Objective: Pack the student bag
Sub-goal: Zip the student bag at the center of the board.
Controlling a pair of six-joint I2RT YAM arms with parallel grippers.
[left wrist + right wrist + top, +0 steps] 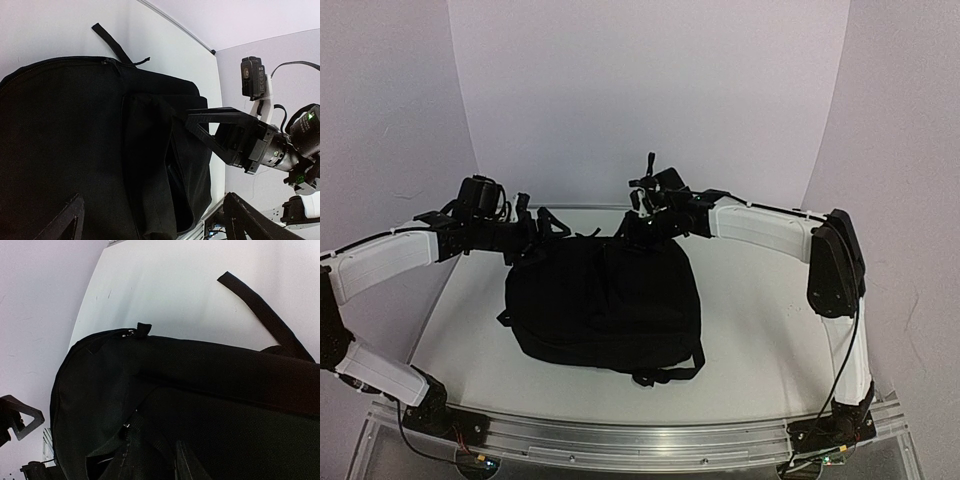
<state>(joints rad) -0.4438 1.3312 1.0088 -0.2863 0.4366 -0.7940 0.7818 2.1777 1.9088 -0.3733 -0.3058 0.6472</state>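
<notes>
Top view: the student bag [605,300], black, lies flat mid-table [750,320], with one strap [670,375] sticking out at its near right corner. Both my arms reach in over its far edge. My left gripper [542,220] is at the bag's far left corner, and my right gripper [638,212] is at the far edge near the middle. Everything is black on black, so I can't read the jaws from here.

Left wrist view: my left gripper [153,200] is spread wide and holds nothing. Its fingers [70,220] sit at the bottom edge, with bag fabric under the gap. The student bag [65,150] fills the left half, and a front pocket [172,170] gapes a little. The right gripper [192,122] touches the bag's fabric with its tip. It is seen side-on, so I can't tell if it is clamped. A strap [112,42] lies on the table [165,45] beyond the bag, and a zipper pull [142,61] sits on the seam.

Right wrist view: the student bag [200,405] fills the lower frame, with a zipper pull [143,329] on its curved top. A strap [265,315] lies flat on the table [175,290]. One of my right fingers [182,462] shows dark against the fabric and the other is lost in the black, so I can't tell whether they are closed. One of the left fingers [22,421] shows at the lower left, beside the bag.
</notes>
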